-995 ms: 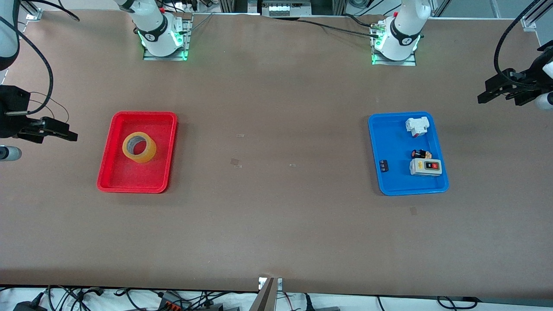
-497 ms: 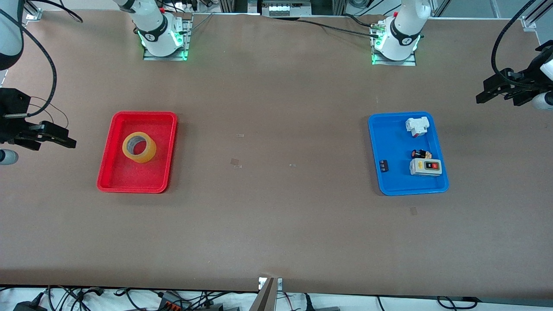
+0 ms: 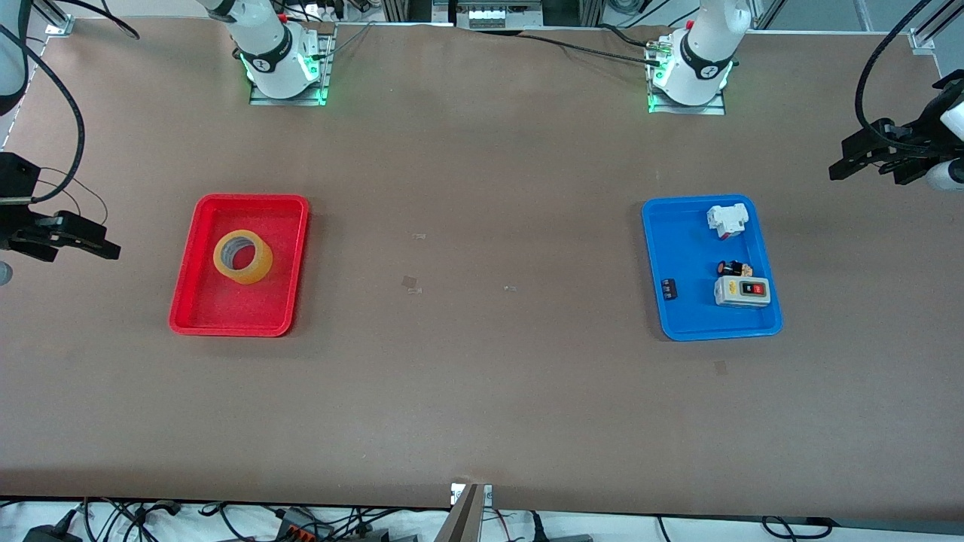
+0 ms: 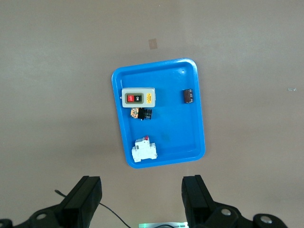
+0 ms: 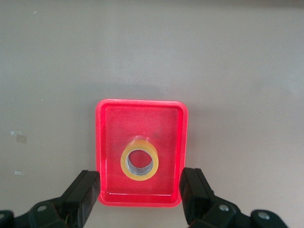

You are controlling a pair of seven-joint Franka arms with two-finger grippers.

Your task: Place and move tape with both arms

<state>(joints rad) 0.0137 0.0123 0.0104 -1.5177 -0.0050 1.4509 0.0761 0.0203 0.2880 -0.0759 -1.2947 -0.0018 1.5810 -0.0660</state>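
Brown matte board covers the whole table [image 3: 482, 391], flat and bare over most of its surface, with a few small scraps of clear film stuck near its middle. Toward the right arm's end lies a red tray [image 3: 188, 301] of glossy plastic, rectangular with rounded corners and a low rim. The tape [image 3: 242, 257] lies flat in it, in the part of the tray farther from the front camera; it is a thick ring, yellowish and half transparent, with a grey-white core. Toward the left arm's end lies a blue tray [image 3: 681, 324] of the same shape. In it are a grey switch box [image 3: 742, 291] with a red and a black button, a small dark block [image 3: 669, 289] beside it, a small black and red part [image 3: 733, 268] a bit farther, and a white boxy switch [image 3: 727, 220] farthest from the camera. The right gripper [image 3: 90, 242] hangs over the table edge beside the red tray, its black fingers spread apart and holding nothing. The left gripper [image 3: 855, 158] hangs over the table edge at the left arm's end, its fingers also spread and empty.
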